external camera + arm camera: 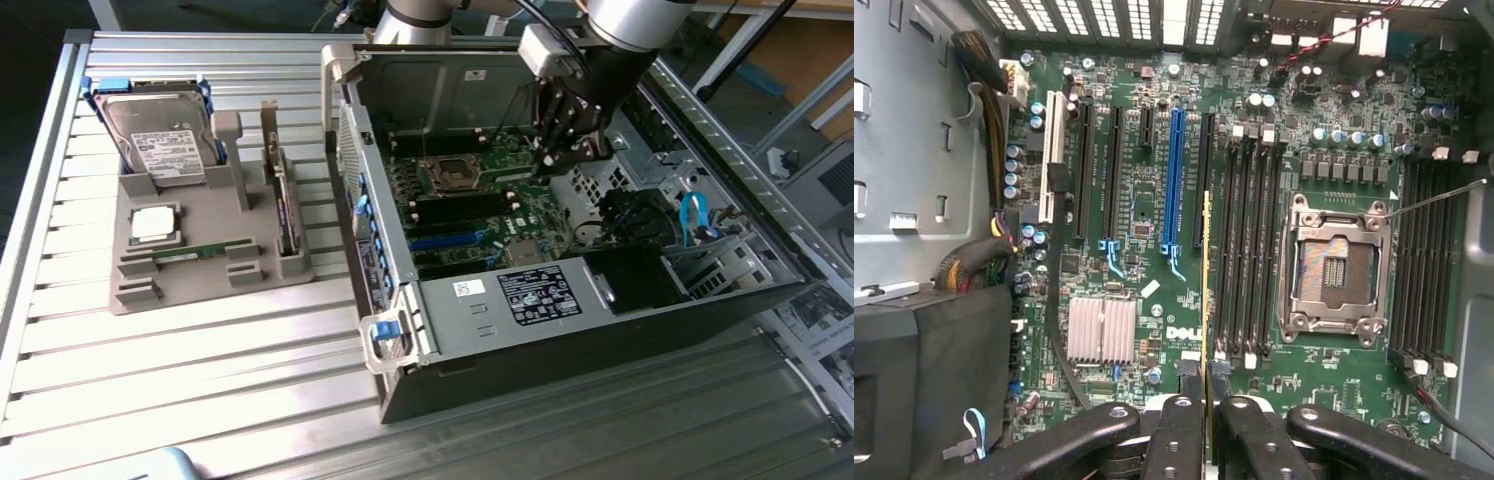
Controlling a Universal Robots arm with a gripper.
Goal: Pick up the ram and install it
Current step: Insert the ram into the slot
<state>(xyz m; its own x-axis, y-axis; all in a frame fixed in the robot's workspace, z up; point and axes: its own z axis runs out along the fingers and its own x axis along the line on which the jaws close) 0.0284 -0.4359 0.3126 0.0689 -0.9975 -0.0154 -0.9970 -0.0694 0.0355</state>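
Note:
My gripper (pixel 1204 405) is shut on the ram (pixel 1206 280), which I see edge-on as a thin green-yellow strip running out from between the black fingers (pixel 1176 430). The ram hangs above the green motherboard (pixel 1144 250), just beside the bank of black memory slots (pixel 1249 250) and apart from them. The open CPU socket (pixel 1334 270) lies on the far side of those slots. In the exterior view the gripper (pixel 567 155) reaches down inside the open computer case (pixel 400 330), over the board.
A grey holder (pixel 134 295) at the exterior view's left carries a hard drive (pixel 160 140), a square silver chip (pixel 154 222), an upright dark card (pixel 280 200) and a thin green stick (pixel 200 250). The case walls, a blue cable (pixel 694 215) and a heatsink (pixel 1102 330) surround the board.

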